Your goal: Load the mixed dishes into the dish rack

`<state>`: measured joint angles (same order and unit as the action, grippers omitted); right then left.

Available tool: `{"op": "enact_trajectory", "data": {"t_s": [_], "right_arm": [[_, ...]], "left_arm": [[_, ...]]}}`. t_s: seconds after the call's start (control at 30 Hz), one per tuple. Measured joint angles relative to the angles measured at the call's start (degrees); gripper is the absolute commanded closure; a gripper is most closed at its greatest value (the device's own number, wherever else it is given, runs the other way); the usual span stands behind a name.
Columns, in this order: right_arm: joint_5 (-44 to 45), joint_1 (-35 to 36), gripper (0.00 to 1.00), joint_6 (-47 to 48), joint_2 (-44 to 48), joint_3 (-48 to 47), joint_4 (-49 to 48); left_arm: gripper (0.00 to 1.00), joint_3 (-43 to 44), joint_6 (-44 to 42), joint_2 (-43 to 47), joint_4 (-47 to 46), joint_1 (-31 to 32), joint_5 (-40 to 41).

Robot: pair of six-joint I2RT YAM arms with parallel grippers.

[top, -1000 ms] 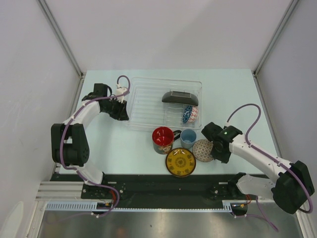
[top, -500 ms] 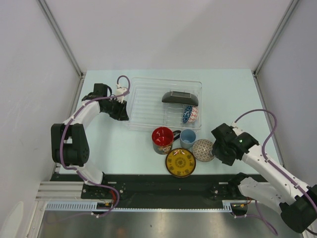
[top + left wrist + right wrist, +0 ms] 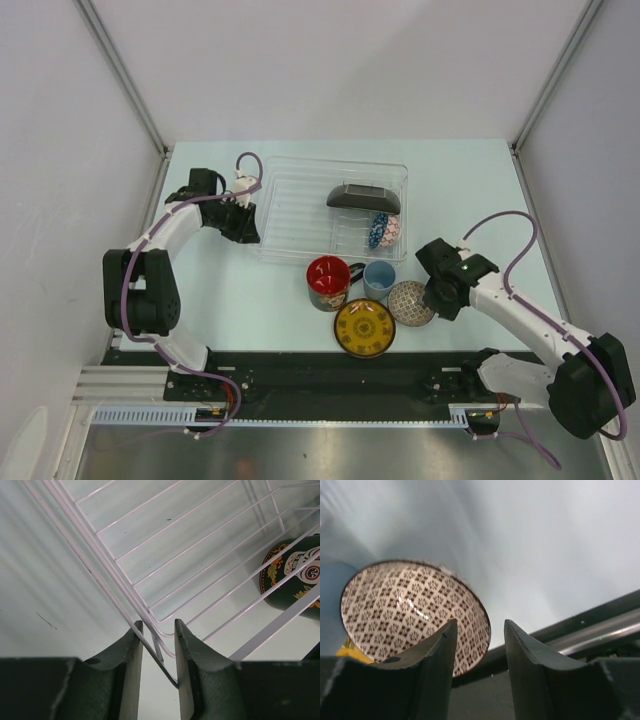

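Behind mug (image 3: 328,281), dish rack (image 3: 300,205) runs left-right.

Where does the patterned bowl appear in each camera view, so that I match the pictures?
Top external: patterned bowl, lower right of centre.
Left wrist: not in it; the dish rack fills it.
Right wrist: lower left, partly behind a finger.
Shared landmark: the light-blue cup, just left of the bowl in both.

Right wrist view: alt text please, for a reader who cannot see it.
The right gripper stands open at the rim of a patterned bowl, not gripping it. A light-blue cup and a sliver of yellow saucer show at the left edge.
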<state>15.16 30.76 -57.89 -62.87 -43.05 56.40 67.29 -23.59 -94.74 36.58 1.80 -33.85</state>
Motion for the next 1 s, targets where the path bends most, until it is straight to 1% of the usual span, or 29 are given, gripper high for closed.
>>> {"op": "enact_trajectory", "data": {"t_s": [0.2, 0.3, 0.33, 0.4, 0.43, 0.5, 0.53, 0.7, 0.8, 0.9, 1.0], "right_arm": [[0.6, -0.6, 0.6, 0.9, -3.9, 2.1, -4.3], [0.3, -0.7, 0.66, 1.4, -5.5, 2.2, -5.5], [0.1, -0.8, 0.75, 1.7, -6.0, 2.2, -5.9], [0.0, -1.1, 0.84, 2.6, -6.9, 2.2, -6.2], [-0.5, -1.3, 0.91, 3.1, -7.1, 2.2, -6.1], [-1.3, -1.5, 0.98, 3.8, -7.0, 2.1, -6.1], [-1.8, -1.5, 1.0, 3.9, -6.7, 2.0, -6.2], [-2.7, -1.5, 1.0, 4.0, -5.6, 1.4, -8.5], [-1.4, -1.2, 1.0, 4.1, -4.0, 1.4, -8.2], [2.0, -0.3, 1.0, 4.4, -2.0, 0.3, -4.3], [6.4, 1.1, 1.0, 5.3, 0.1, -4.4, 2.0]], "left_arm": [[0.81, 0.0, 0.0, 0.0, 0.1, 0.0, 0.0], [0.81, 0.0, 0.0, 0.0, 0.2, 0.0, 0.0], [0.81, 0.0, 0.0, 0.0, 0.2, 0.0, 0.0], [0.81, 0.0, 0.0, 0.0, 0.2, 0.0, 0.0], [0.81, 0.0, 0.0, 0.0, 0.2, 0.0, 0.0], [0.81, 0.0, 0.0, 0.0, 0.3, 0.0, 0.0], [0.81, 0.0, 0.0, 0.0, 0.3, 0.0, 0.0], [0.81, 0.0, -0.1, 0.1, 0.7, 0.0, 0.0], [0.81, 0.0, -0.4, 0.2, 0.9, 0.0, 0.0], [0.81, 0.0, -0.5, 0.2, 1.2, -0.1, 0.0], [0.81, 0.0, -0.5, 0.2, 1.2, -0.1, 0.0]]}}
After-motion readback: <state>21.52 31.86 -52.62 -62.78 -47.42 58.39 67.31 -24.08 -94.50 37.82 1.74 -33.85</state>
